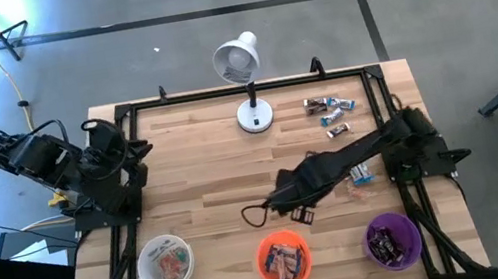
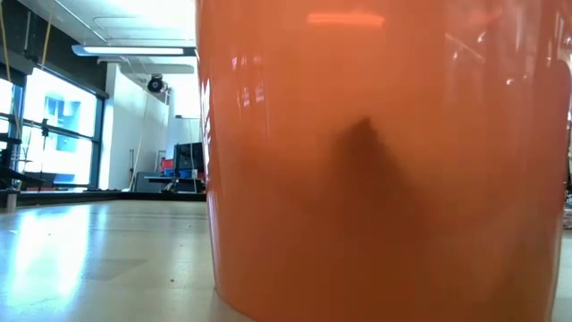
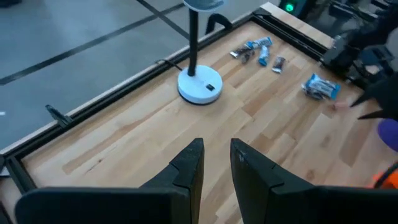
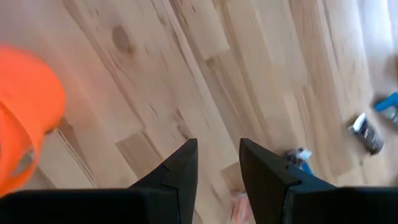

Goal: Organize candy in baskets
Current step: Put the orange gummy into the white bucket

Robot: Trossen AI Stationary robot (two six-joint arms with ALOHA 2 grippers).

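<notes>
Three baskets stand along the near edge: white, orange and purple, each with candy inside. Loose candy lies at the far right, and a blue piece lies nearer the right arm. My right gripper hangs over bare wood just beyond the orange basket. It points down, open, with nothing between its fingers. My left gripper waits open at the far left, above the table.
A white desk lamp stands at the far middle of the table. A black frame rims the table. The orange basket's wall fills the low view. Bare wood lies between the lamp and the baskets.
</notes>
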